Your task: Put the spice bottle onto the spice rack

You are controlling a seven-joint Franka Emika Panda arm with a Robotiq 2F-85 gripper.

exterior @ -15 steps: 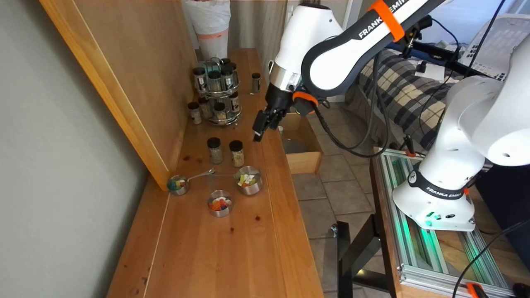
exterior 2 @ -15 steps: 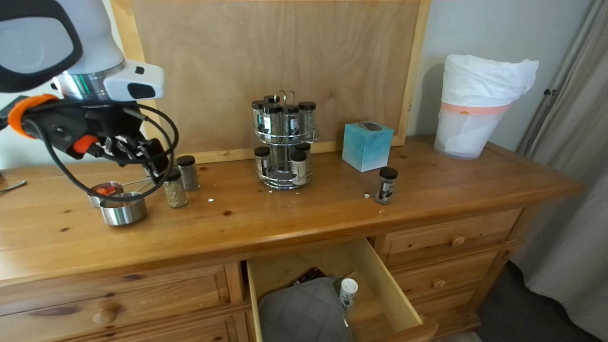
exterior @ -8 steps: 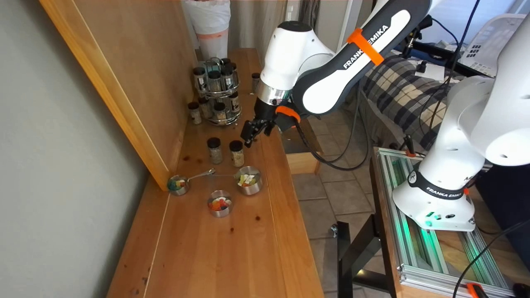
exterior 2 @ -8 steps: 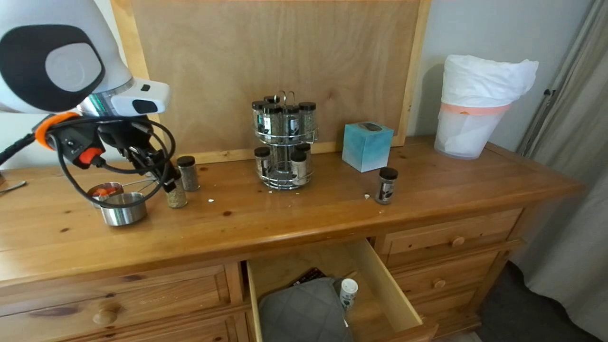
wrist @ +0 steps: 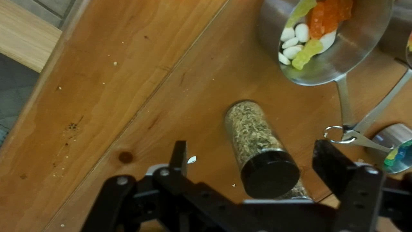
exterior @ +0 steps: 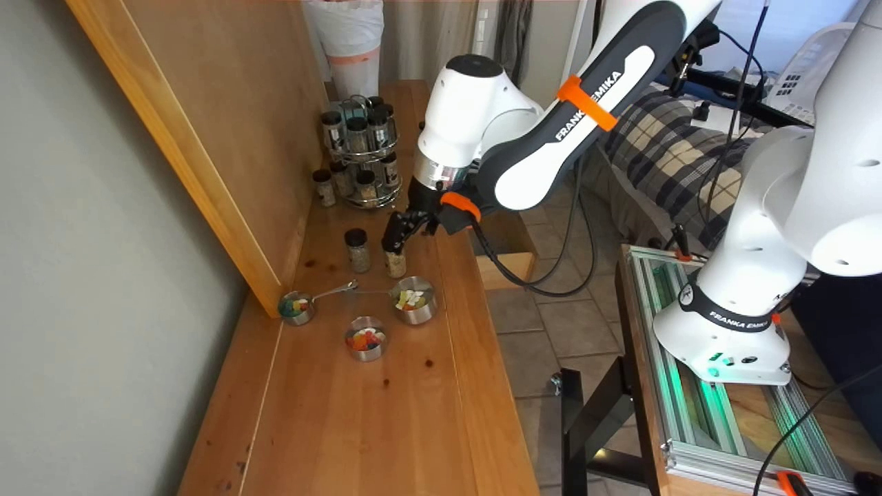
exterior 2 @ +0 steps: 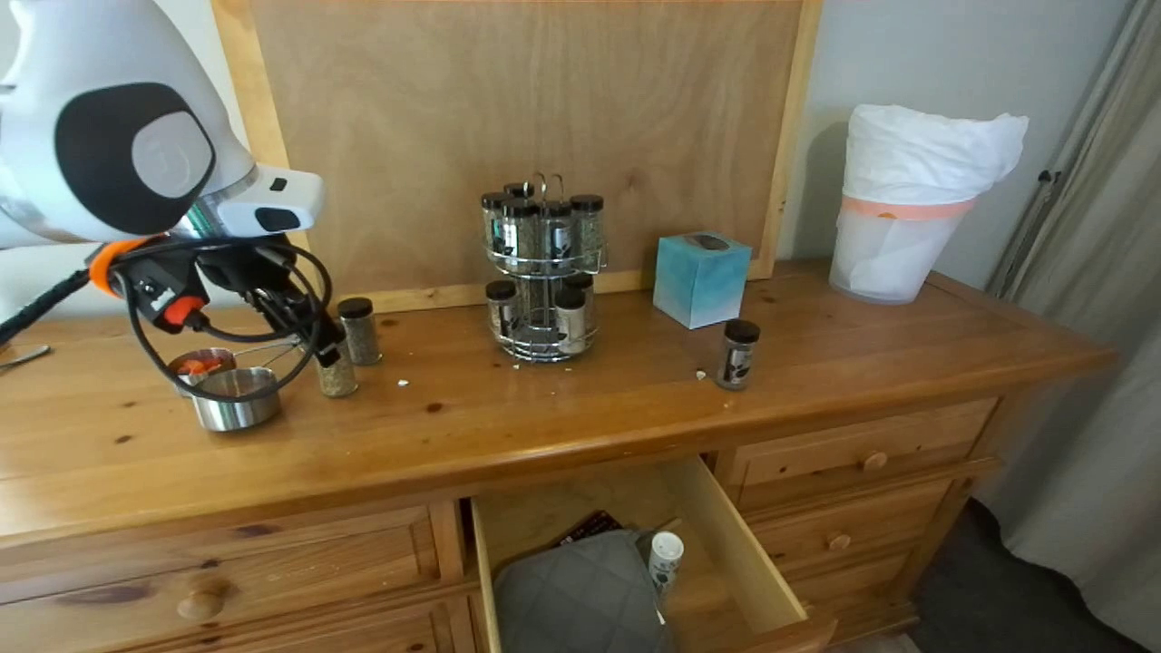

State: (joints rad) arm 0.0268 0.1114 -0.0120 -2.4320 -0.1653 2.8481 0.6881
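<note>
Fingers [wrist: 179, 158] parted at nine and three o'clock, my end effector [wrist: 250, 150] arrives astride the spice bottle [wrist: 257, 145], seemingly grasp-ready.

One spice rack [exterior 2: 546, 268], three cups [exterior: 419, 317]

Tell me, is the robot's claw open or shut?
Open. In the wrist view, the fingers of the gripper stand apart, with gaps on either side of the black-capped spice bottle.
</note>
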